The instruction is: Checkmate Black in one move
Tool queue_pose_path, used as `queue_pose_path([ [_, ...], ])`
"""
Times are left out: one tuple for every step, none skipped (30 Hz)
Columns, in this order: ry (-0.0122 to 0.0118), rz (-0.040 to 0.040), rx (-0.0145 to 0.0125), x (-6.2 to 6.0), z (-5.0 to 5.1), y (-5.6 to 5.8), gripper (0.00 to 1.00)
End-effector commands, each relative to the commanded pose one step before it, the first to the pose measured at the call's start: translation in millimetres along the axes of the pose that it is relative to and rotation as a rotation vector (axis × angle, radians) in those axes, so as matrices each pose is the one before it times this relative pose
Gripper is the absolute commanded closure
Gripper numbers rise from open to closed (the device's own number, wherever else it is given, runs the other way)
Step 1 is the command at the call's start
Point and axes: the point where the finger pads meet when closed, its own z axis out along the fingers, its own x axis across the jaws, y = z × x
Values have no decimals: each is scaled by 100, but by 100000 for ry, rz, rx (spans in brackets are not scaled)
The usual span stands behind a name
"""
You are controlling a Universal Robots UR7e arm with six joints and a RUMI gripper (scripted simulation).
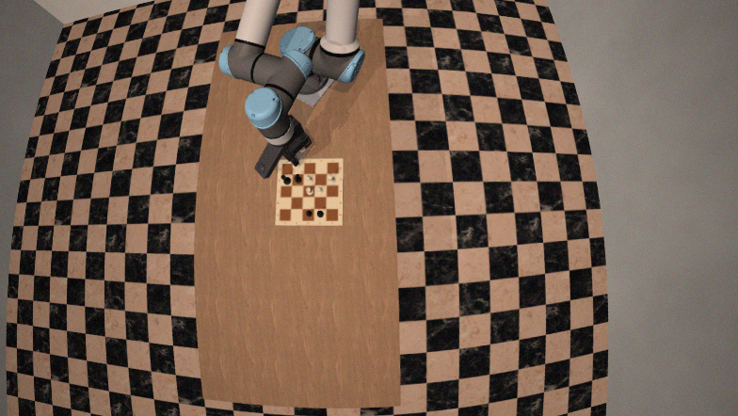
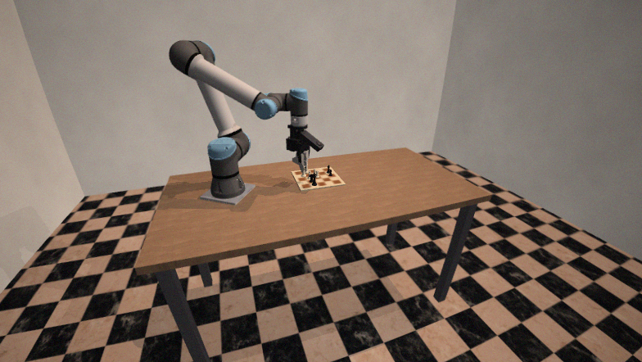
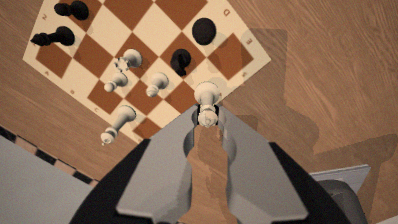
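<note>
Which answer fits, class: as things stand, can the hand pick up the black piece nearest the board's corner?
Probably not yet. The hand is already shut on a white piece, so it has no free grip. The black piece itself stands upright with open space around it.

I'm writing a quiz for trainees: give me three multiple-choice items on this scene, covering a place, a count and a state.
1. Where does the chessboard lie?
A. on the floor
B. on the wooden table
C. on the arm's base plate
2. How many black pieces stand on it?
A. two
B. four
C. six
3. What is the gripper's state?
A. wide open
B. shut on nothing
C. shut on a white piece

Key: 1 B, the chessboard rests on the table. 2 B, four black pieces show. 3 C, the gripper pinches a white piece.
</note>
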Motion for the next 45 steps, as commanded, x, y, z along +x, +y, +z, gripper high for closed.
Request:
queue_pose_path([
  [-83, 1, 261, -101, 1852, -181, 100],
  [0, 0, 0, 0, 276, 0, 100],
  [0, 0, 0, -1, 236, -1, 100],
  [0, 0, 0, 0, 0, 0, 100],
  [0, 0, 0, 0, 0, 0, 100],
  [0, 0, 0, 0, 197, 0, 100],
  [0, 0, 0, -1, 157, -1, 100],
  [0, 0, 0, 0, 120, 0, 100],
  [0, 0, 0, 0, 86, 0, 100],
  [0, 0, 0, 0, 55, 0, 100],
  [0, 0, 0, 0, 30, 0, 100],
  [0, 0, 0, 0, 12, 0, 100],
  [0, 0, 0, 0, 2, 0, 100],
  [0, 0, 0, 0, 0, 0, 100],
  [0, 0, 0, 0, 0, 0, 100],
  [0, 0, 0, 0, 0, 0, 100],
  [0, 0, 0, 0, 0, 0, 100],
  [0, 0, 0, 0, 0, 0, 100],
  [0, 0, 0, 0, 0, 0, 100],
  [0, 0, 0, 0, 0, 0, 100],
  [0, 0, 0, 0, 0, 0, 100],
  [0, 0, 0, 0, 0, 0, 100],
  [0, 0, 0, 0, 0, 0, 100],
  [0, 0, 0, 0, 0, 0, 100],
  [0, 0, 0, 0, 0, 0, 100],
  [0, 0, 0, 0, 0, 0, 100],
  [0, 0, 0, 0, 0, 0, 100],
  [0, 0, 0, 0, 0, 0, 100],
  [0, 0, 0, 0, 0, 0, 100],
  [0, 0, 0, 0, 0, 0, 100],
  [0, 0, 0, 0, 0, 0, 100],
  [0, 0, 0, 0, 0, 0, 100],
  [0, 0, 0, 0, 0, 0, 100],
  [0, 0, 0, 0, 0, 0, 100],
  [0, 0, 0, 0, 0, 0, 100],
  [0, 0, 0, 0, 0, 0, 100],
  [0, 0, 0, 0, 0, 0, 100],
  [0, 0, 0, 0, 0, 0, 100],
  [0, 0, 0, 0, 0, 0, 100],
  [0, 0, 0, 0, 0, 0, 100],
  [0, 0, 0, 0, 0, 0, 100],
  [0, 0, 0, 0, 0, 0, 100],
  [0, 0, 0, 0, 0, 0, 100],
  [0, 0, 0, 0, 0, 0, 100],
  [0, 0, 0, 0, 0, 0, 100],
])
